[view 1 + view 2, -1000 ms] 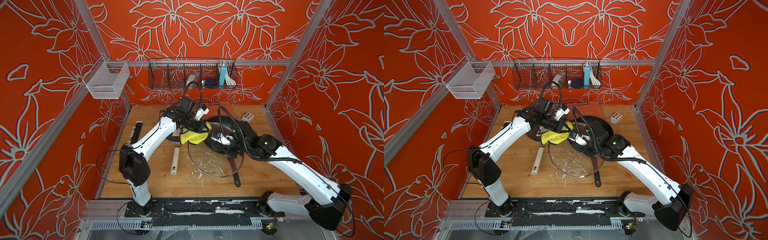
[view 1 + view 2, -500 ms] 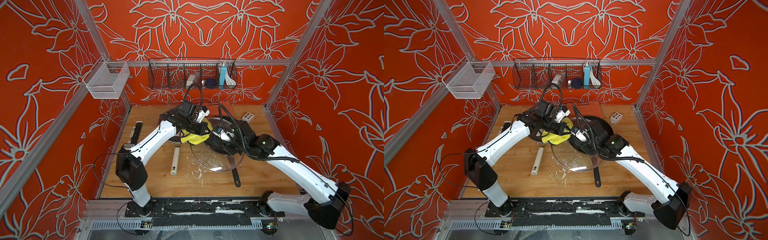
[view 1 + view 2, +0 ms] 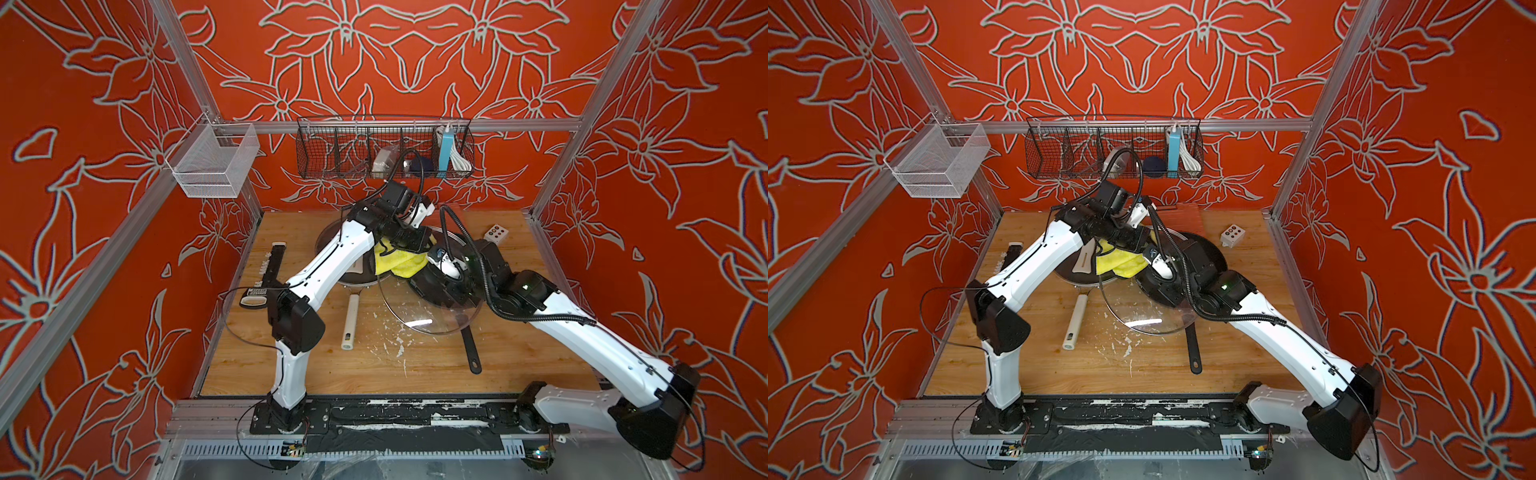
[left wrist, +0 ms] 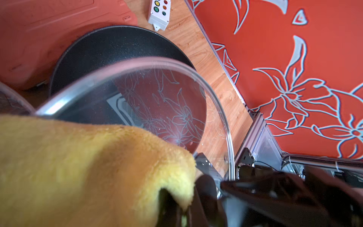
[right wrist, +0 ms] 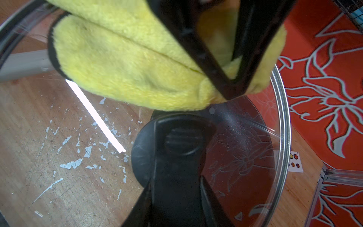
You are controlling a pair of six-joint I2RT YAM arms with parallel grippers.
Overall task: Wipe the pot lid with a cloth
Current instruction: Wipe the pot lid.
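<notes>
Left arm bent at elbow, reaching across, wrist tipped down. Left gripper (image 3: 412, 246) pinches bunched cloth (image 3: 398, 264), jaws pressed together on it. Cloth rests against far rim of pot lid (image 3: 430, 309), held tilted. Right arm stretches in low; right gripper (image 3: 444, 291) clamps lid's black knob (image 5: 182, 141). Right wrist view alone shows cloth's black edging and left fingers (image 5: 192, 39) meeting in V. Left wrist view shows black pan (image 4: 110, 45) behind lid.

Cloth (image 4: 78, 169) blurred, cut off by left wrist view's edges. Pot lid (image 5: 255, 157) rim cropped in right wrist view. Wire basket (image 3: 316, 149) contents mostly too small to tell.
</notes>
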